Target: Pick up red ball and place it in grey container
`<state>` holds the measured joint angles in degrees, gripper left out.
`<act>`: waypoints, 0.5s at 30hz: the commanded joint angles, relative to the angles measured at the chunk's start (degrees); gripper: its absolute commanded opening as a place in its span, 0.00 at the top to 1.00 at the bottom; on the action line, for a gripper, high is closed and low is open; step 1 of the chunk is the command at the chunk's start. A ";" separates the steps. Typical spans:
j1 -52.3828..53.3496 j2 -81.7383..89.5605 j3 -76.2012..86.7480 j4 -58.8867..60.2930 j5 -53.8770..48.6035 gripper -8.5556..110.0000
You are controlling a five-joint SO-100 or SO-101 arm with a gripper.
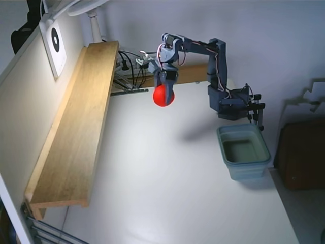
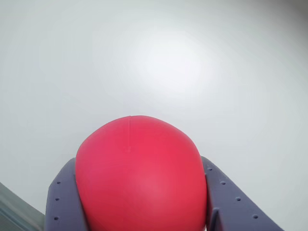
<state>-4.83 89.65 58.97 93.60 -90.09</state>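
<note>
Pincer first: its two purple fingers are clamped on either side of the red ball, which fills the bottom of the wrist view and bulges well past the pads. From the fixed view the gripper hangs above the white table with the red ball clear of the surface, its shadow falling lower and to the right.

Now the risk. That ball is smooth and round, and only its flanks look gripped, so my read is that a quick swing could squeeze it out and send it rolling across the bare tabletop. The grey container sits well apart from the ball, down and to the right, just below the arm's base. It's a small target: let go short, or from too high, and the ball may clip the thick rim or bounce back out.

Beyond the ball, left, a long wooden shelf runs along the table edge, cables bunched at its far end. Farther off, a lamp stem and pale walls.
</note>
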 commanded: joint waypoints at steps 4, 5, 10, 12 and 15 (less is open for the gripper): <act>-11.28 1.10 -2.34 0.51 0.09 0.73; -12.55 1.10 -2.34 0.51 0.09 0.73; -21.37 1.10 -2.34 0.51 0.09 0.73; -24.52 1.10 -2.34 0.51 0.09 0.73; -29.56 1.10 -2.34 0.51 0.09 0.73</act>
<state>-30.32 89.65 58.97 93.60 -90.18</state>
